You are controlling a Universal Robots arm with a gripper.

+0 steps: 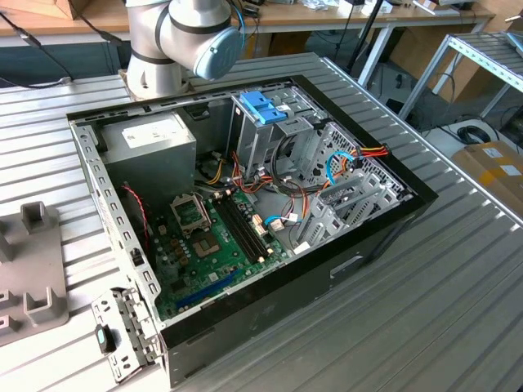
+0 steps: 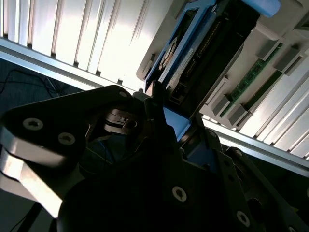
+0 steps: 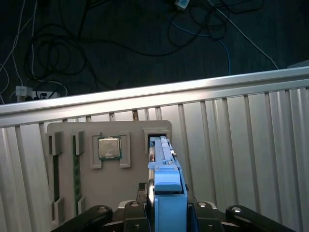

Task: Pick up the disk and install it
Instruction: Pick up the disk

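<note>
The gripper [image 3: 168,207] is closed on the disk [image 3: 162,151], with its dark fingers [image 3: 145,209] pressed against both sides of the blue frame. In the second wrist view the gripper [image 2: 166,118] holds the disk [image 2: 207,53] by one end. The disk stands on edge, its other end at a slot of the grey tray [image 3: 131,186]; whether it has left the slot cannot be told. Just beside that slot a chip [image 3: 109,147] lies in its own recess, and two memory sticks [image 3: 76,169] stand in slots further along the tray. The slatted surface [image 3: 241,145] runs from the tray to an edge rail [image 3: 145,99], and past that is the floor with cables [image 3: 96,38]. In the exterior view the tray [image 1: 33,278] lies at the exterior view's left. It is close beside the open case [image 1: 327,269], whose blue-latched cage [image 1: 263,106] sits near the arm [image 1: 176,33].
</note>
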